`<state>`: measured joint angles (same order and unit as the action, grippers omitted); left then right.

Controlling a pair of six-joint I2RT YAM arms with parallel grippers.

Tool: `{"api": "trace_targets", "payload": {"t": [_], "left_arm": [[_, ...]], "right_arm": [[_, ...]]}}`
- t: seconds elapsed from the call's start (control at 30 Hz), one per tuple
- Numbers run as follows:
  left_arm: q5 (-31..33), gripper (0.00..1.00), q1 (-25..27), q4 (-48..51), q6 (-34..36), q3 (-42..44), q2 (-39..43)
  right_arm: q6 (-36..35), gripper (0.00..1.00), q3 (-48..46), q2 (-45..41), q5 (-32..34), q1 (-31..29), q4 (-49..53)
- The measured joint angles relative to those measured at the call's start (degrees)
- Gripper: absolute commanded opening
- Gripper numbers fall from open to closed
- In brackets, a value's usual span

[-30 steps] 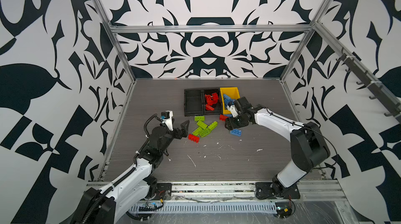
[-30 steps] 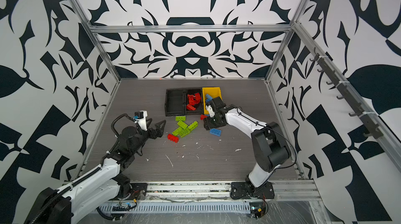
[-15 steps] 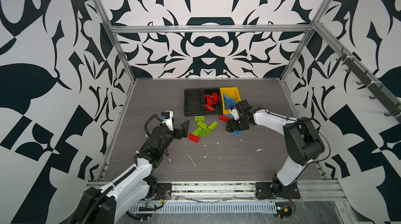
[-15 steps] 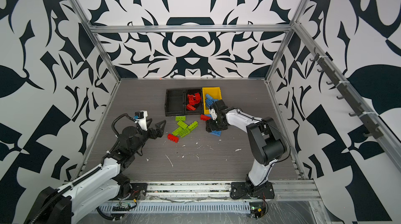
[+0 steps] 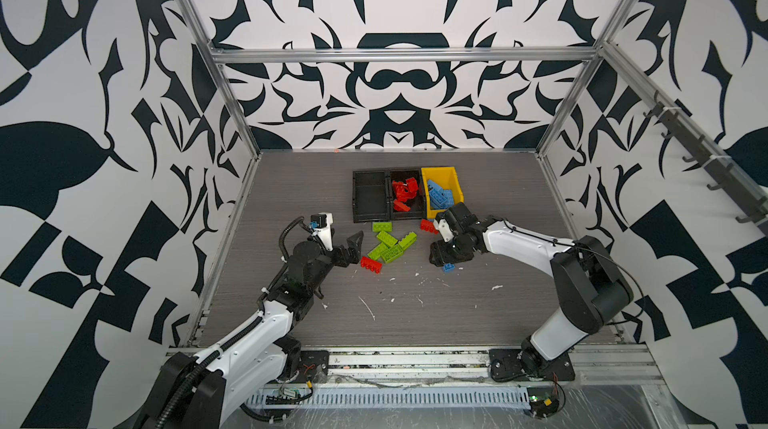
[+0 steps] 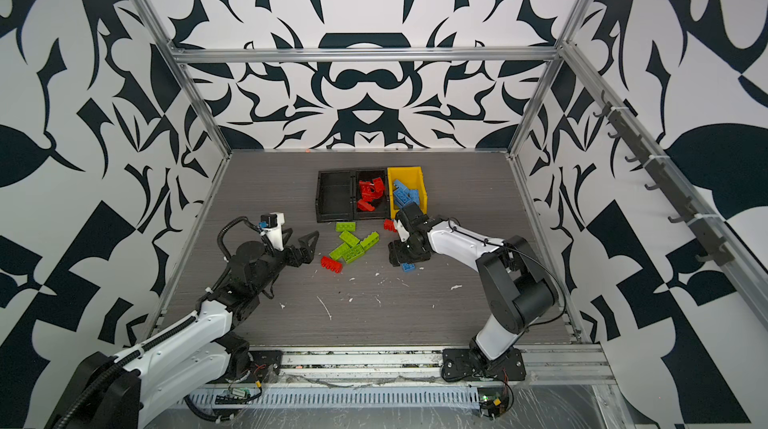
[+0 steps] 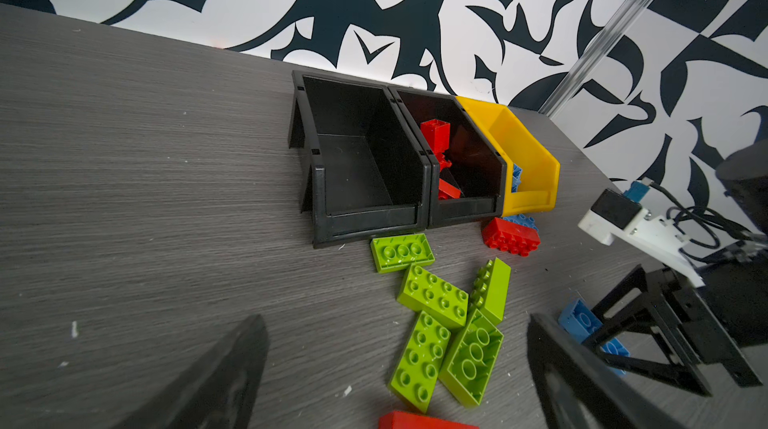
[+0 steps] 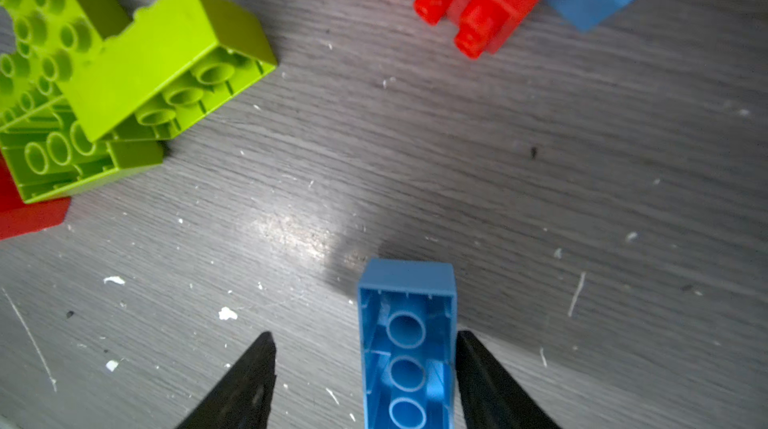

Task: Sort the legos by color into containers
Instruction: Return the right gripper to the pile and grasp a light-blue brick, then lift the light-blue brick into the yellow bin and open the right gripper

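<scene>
A light blue lego (image 8: 407, 343) lies upside down on the table between the fingers of my right gripper (image 8: 363, 335). One finger (image 8: 486, 377) touches its side and the other finger (image 8: 245, 381) stands apart, so the gripper is open. In both top views the right gripper (image 5: 442, 258) (image 6: 401, 258) is low over this blue lego (image 5: 449, 268). My left gripper (image 5: 353, 246) (image 7: 390, 373) hangs wide open and empty beside several green legos (image 5: 388, 244) (image 7: 432, 294) and a red lego (image 5: 371, 263).
Three containers stand in a row at the back: an empty black one (image 5: 354, 198), a black one (image 7: 465, 206) holding red legos, and a yellow one (image 5: 440, 173) holding blue legos. Another red lego (image 5: 428, 226) and a blue lego (image 7: 521, 220) lie just in front of them. White flecks dot the table.
My right gripper has come forward and down around the blue lego, and its jaws have narrowed. The left arm has not moved.
</scene>
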<state>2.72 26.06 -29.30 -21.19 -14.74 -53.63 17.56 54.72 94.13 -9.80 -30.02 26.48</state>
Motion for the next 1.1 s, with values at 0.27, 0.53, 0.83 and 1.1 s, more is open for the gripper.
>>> {"api": "trace_targets", "payload": {"t": [0.27,0.53,0.83,1.1], "left_arm": [[0.0,1.0,0.0,0.0,0.0,0.0,-0.11],[0.0,1.0,0.0,0.0,0.0,0.0,-0.11],[0.02,1.0,0.0,0.04,0.0,0.0,0.35],[-0.17,1.0,0.0,0.0,-0.09,0.0,0.61]], "right_arm": [[0.42,0.53,0.96,2.56,5.84,-1.55,1.92],[0.66,0.38,1.05,2.67,7.65,-1.95,1.95],[0.7,0.31,1.68,2.64,7.48,-1.95,1.29],[-0.17,0.3,4.02,-0.83,3.17,1.44,0.61]]}}
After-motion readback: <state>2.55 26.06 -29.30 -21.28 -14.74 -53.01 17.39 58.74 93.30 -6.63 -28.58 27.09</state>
